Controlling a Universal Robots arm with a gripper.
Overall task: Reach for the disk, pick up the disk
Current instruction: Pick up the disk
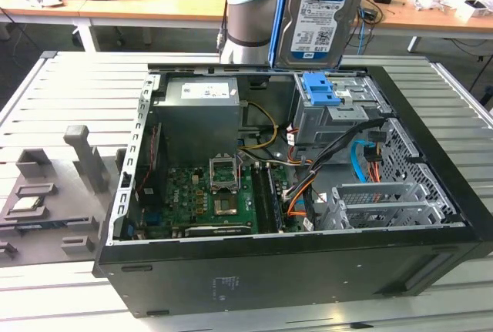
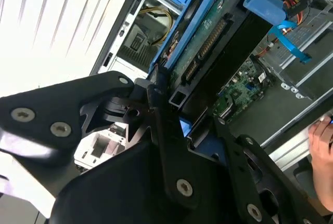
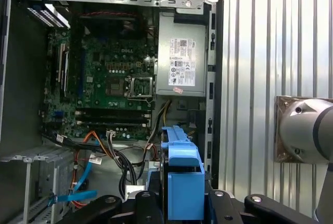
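On the exterior view's left, your grey fixture (image 1: 46, 201) sits on the slatted table (image 1: 69, 101), just beside the open case (image 1: 293, 270). Inside the case, the motherboard (image 1: 208, 197) lies low on that side, with the power supply (image 1: 202, 116) behind it.

Move toward the exterior view's right and you find the bare blue bracket (image 1: 321, 89) at the drive bay, orange and black cables (image 1: 308, 182) trailing below it.

Above the bay hangs the disk (image 1: 323, 20), lifted clear of the case and upright beside the arm's pale base, its label facing the camera. In the second wrist view the gripper (image 2: 195, 122) is clamped on the disk (image 2: 218, 52), its black fingers (image 2: 161, 125) pressing the blue frame from both sides. The first wrist view shows the blue frame end (image 3: 182, 182) held between the same fingers, high above the motherboard (image 3: 112, 83).

By this evidence, your reach is done and the pick looks complete: the disk touches nothing in the case. A hand (image 2: 322, 141) shows at the second wrist view's edge, near the case.
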